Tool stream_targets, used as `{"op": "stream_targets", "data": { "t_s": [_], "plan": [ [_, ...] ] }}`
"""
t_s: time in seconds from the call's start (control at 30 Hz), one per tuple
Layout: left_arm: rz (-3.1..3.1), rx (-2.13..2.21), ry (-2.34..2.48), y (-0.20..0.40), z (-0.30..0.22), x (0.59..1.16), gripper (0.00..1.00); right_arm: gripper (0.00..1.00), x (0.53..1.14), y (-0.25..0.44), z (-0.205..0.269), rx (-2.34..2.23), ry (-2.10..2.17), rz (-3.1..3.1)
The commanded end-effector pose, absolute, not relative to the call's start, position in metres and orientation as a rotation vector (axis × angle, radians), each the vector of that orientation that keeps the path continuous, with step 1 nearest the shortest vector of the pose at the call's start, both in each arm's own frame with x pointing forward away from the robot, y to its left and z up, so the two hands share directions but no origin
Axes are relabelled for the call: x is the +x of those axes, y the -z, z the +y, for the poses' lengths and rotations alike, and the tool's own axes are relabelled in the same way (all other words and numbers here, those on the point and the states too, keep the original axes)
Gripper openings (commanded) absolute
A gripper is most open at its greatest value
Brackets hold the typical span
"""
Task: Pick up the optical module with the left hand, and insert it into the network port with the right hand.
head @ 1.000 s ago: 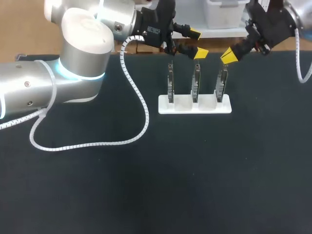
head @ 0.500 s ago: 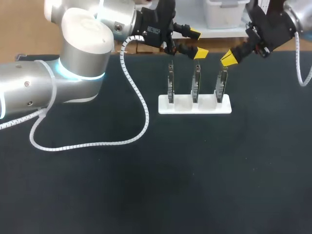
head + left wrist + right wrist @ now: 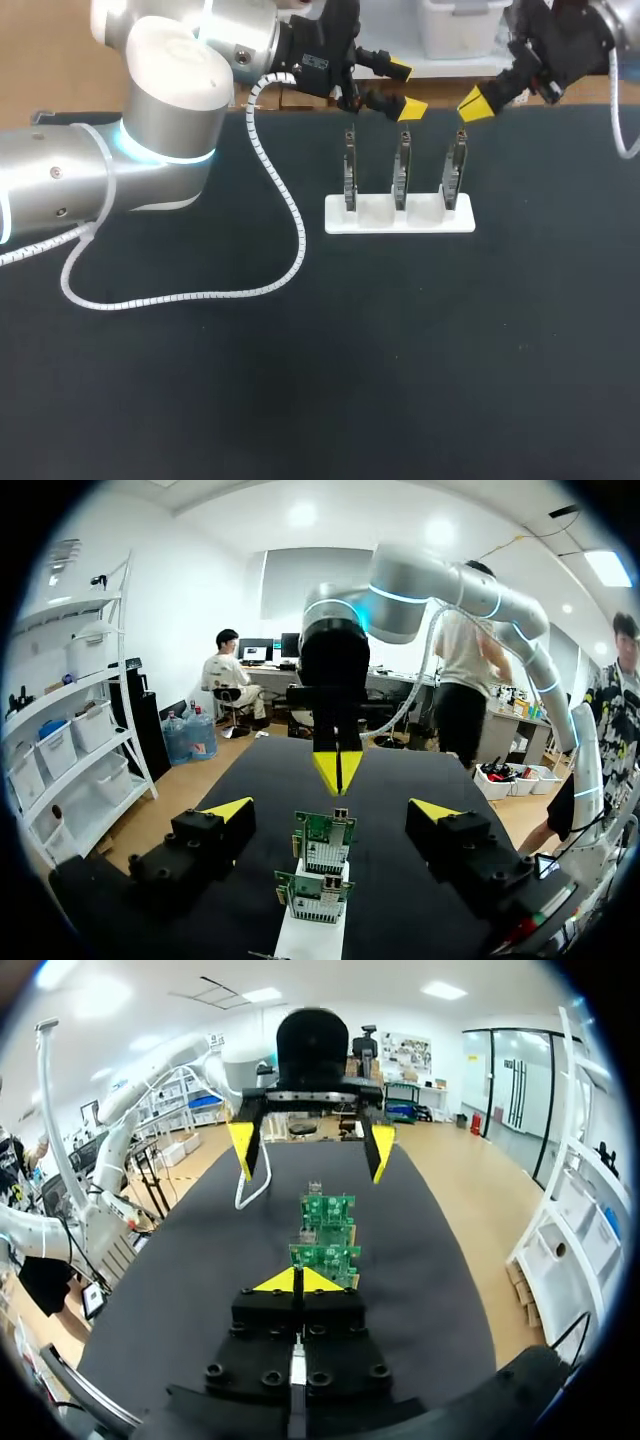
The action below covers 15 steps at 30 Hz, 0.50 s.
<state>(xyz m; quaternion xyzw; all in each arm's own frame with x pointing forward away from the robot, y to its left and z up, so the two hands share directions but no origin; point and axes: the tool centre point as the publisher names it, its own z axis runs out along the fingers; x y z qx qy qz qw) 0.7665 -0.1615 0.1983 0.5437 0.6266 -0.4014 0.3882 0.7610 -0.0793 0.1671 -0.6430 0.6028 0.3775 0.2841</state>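
The left tool [image 3: 405, 89] is released, its two yellow tips well apart with nothing between them. It hangs over the far side of the table [image 3: 300, 380], above and just behind the row of boards [image 3: 401, 170]; its lower tip is close over the middle board without touching it. In the left wrist view the boards stand ahead of it, in line with the gap between its fingers.

The right tool [image 3: 475, 101] is clenched on nothing, its yellow tips pressed together into one point; it hangs above and just beyond the end board on the right arm's side, apart from it. The two tools face each other along the row; each wrist view shows the other tool beyond the boards.

There are three boards, upright and side by side, slotted into a white holder [image 3: 400, 218]; the holder lies flat on the black table, towards its far middle. Seen from the wrists the boards are green, each with a silvery block [image 3: 322, 858] on its face; which piece is which for the task cannot be told.

A white coiled cable [image 3: 288, 215] runs from the left arm [image 3: 100, 180] and loops across the table beside the holder, apart from it.
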Motion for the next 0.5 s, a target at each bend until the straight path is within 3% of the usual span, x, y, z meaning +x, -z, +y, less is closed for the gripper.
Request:
{"op": "stream_targets", "data": {
  "t_s": [0.03,0.5],
  "plan": [
    [1.595,1.383,1.018,-0.198,-0.162,0.766,1.0,1.0,0.755,-0.178,-0.083,-1.722,-0.979,1.629],
    [1.595,1.383,1.018,-0.198,-0.162,0.766,1.0,1.0,0.752,-0.191,-0.091,-1.731,-0.948,1.65]
  ]
}}
